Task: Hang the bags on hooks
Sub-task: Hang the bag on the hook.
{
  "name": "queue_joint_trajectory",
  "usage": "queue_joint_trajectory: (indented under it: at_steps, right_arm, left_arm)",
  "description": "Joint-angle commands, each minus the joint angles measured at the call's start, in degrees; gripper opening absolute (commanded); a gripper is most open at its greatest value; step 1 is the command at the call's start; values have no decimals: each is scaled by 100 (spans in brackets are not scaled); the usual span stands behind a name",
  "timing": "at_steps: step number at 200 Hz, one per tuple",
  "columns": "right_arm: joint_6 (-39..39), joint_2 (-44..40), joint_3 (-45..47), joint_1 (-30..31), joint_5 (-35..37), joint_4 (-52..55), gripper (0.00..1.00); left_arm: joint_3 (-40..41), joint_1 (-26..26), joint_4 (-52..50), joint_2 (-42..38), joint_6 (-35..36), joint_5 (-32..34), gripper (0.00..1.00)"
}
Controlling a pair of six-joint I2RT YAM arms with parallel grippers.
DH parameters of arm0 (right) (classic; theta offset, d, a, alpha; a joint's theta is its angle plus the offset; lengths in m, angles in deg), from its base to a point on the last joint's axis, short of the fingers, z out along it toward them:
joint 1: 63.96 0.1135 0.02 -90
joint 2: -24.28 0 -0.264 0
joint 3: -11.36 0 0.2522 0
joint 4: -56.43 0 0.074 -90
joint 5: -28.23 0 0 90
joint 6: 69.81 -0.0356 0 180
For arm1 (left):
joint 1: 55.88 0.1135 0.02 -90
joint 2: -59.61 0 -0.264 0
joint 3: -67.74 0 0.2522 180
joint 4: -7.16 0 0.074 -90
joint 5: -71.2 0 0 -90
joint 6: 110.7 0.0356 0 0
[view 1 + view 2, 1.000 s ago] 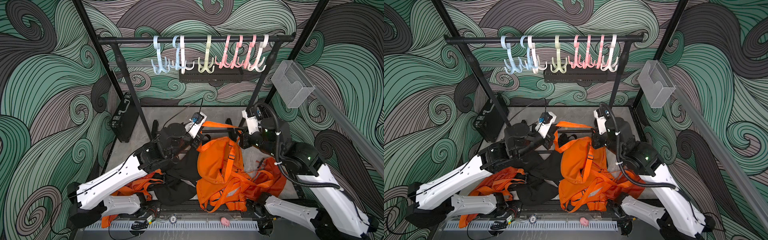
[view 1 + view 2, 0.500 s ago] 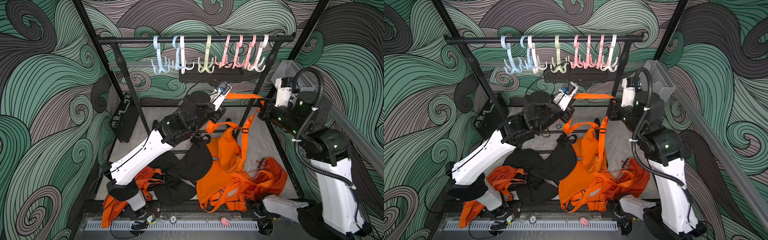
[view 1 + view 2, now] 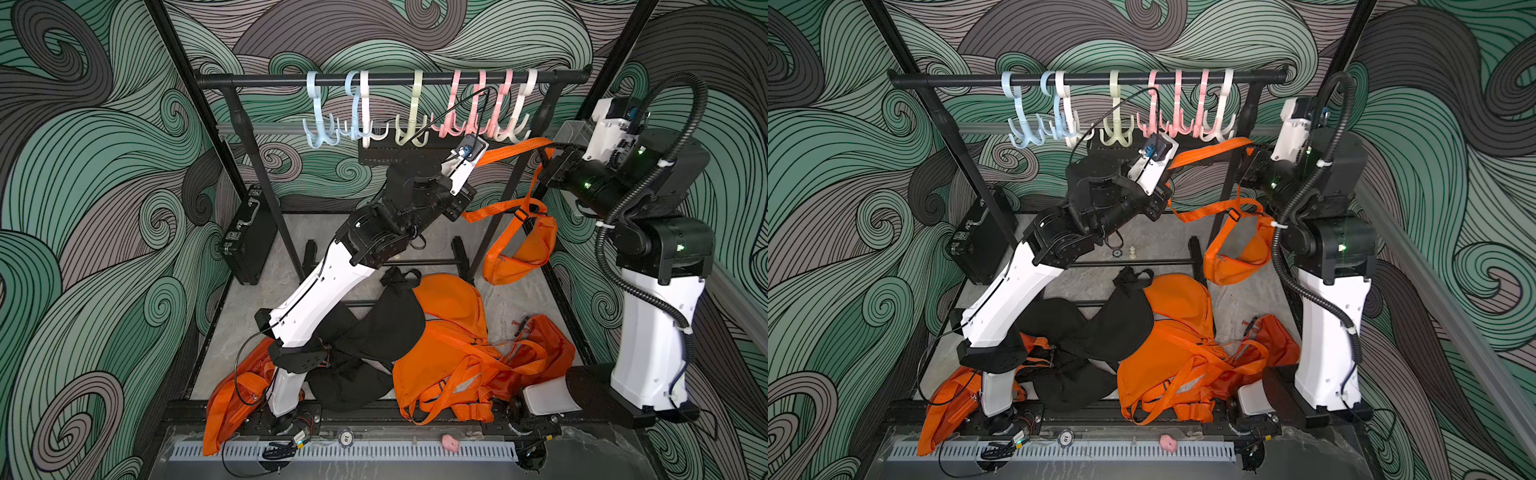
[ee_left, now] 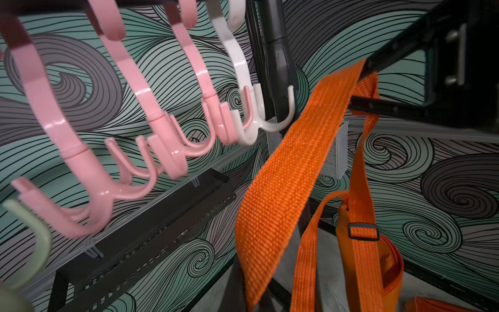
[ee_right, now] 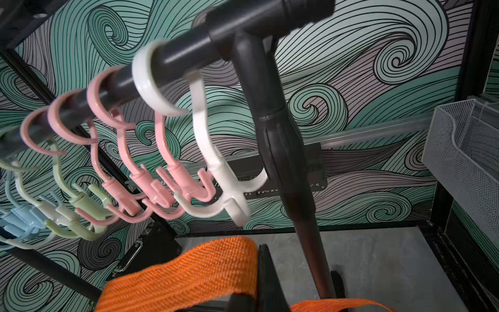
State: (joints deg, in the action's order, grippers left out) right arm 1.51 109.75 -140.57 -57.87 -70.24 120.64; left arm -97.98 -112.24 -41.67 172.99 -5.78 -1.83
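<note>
**Strap stretched under the hooks**

Both grippers are clamped on the strap (image 3: 512,147). The left gripper (image 3: 478,162) pinches one end and the right gripper (image 3: 545,151) the other. The webbing runs taut between them, just below the white hook (image 3: 515,126) (last on the rail (image 3: 270,79)). The bag (image 3: 521,249) dangles from the strap beneath the right gripper, off the floor.

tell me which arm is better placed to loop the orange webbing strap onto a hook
Left, probably. Both grippers are shut on the orange webbing strap, but the left gripper sits just below the pink plastic hooks, while the right gripper is beside the black rack post.
</note>
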Motion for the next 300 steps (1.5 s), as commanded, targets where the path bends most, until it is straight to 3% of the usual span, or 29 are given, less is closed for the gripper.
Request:
queue_joint_trajectory:
  at_steps: [1,57,139,200,257,300]
  right_arm:
    - [-228,274,-619,-106,-176,-168,0]
    - [-725,1163,-1860,-446,-775,-1,0]
    - [-1164,1605,-1960,-723,-1433,-124,0]
    - [-1167,1346,-1125,-715,-1539,-161,0]
    - [-1234,530,557,-714,-1651,-858,0]
    - [-1078,71,1509,-725,-1239,-1032,0]
  left_arm:
    - [-370,75,156,220,72,-72,0]
    - [-643,88,384,570,68,-192,0]
    - [-572,187,488,737,60,-304,0]
    - [-460,195,256,774,-11,-402,0]
    - [-364,185,0,870,-136,-488,0]
    - [-64,165,25,853,-209,-602,0]
